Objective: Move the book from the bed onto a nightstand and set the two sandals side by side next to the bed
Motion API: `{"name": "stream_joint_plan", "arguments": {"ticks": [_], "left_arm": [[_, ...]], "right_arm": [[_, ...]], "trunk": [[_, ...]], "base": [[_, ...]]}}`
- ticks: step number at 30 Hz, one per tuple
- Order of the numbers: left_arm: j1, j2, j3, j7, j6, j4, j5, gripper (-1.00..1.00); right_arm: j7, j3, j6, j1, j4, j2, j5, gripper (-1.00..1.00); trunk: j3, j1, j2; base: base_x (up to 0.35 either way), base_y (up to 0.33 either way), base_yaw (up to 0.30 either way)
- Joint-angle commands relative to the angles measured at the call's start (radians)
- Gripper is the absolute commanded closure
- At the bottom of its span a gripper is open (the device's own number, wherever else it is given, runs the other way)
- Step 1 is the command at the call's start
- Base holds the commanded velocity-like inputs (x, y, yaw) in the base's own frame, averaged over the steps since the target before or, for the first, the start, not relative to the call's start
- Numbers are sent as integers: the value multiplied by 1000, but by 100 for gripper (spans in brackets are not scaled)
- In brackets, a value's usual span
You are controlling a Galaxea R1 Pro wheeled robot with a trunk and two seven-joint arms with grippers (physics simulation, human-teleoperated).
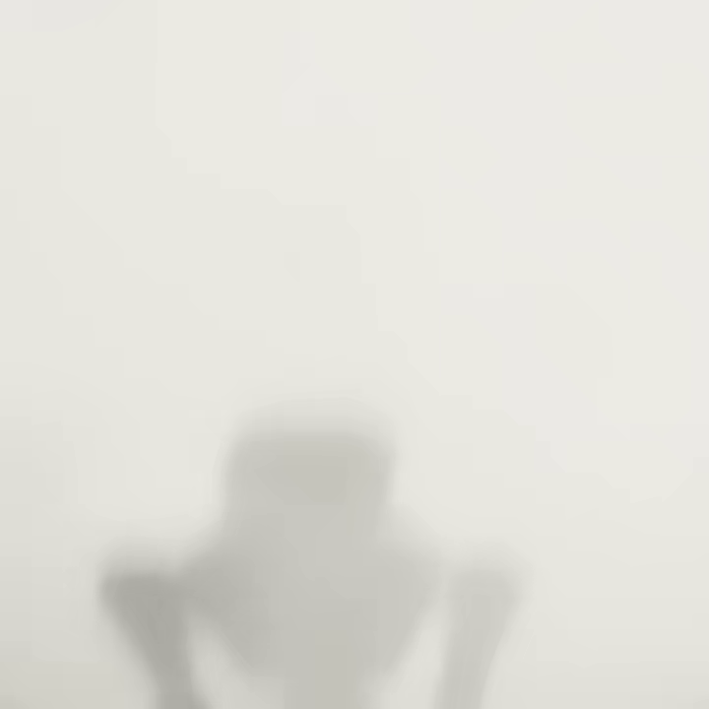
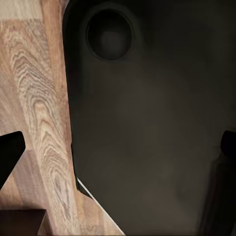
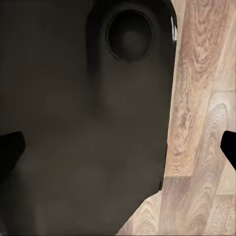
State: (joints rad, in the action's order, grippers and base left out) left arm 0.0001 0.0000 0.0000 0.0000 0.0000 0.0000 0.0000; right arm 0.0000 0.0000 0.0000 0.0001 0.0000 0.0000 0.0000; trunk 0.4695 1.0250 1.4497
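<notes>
The book, the bed, the nightstand and the sandals are out of view. A blurred off-white wall (image 1: 354, 197) faces the head camera, with a soft grey shadow (image 1: 310, 532) of my trunk and arms on it. My left gripper (image 2: 118, 150) hangs open over my own dark base (image 2: 147, 123), its dark fingertips (image 2: 10, 152) far apart with nothing between them. My right gripper (image 3: 118, 145) is open too, empty, its fingertips (image 3: 11, 143) at the picture's two sides above the dark base (image 3: 88, 123).
Brown wood-plank floor (image 2: 34, 98) lies beside the base in the left wrist view, and the same floor (image 3: 201, 98) runs along the base in the right wrist view. The wall stands very close ahead.
</notes>
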Motion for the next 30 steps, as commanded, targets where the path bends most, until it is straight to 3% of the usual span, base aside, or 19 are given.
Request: {"name": "stream_joint_plan", "arguments": {"ticks": [1, 30], "left_arm": [[0, -6, 3, -6, -6, -6, 5, -100], [0, -20, 2, -6, -28, -83, 8, -100]], "right_arm": [[6, 2, 5, -3, -2, 5, 1, -100], [3, 2, 5, -3, -2, 5, 1, -100]], "trunk": [[0, 0, 0], [0, 0, 0]], "base": [[0, 0, 0], [0, 0, 0]]}}
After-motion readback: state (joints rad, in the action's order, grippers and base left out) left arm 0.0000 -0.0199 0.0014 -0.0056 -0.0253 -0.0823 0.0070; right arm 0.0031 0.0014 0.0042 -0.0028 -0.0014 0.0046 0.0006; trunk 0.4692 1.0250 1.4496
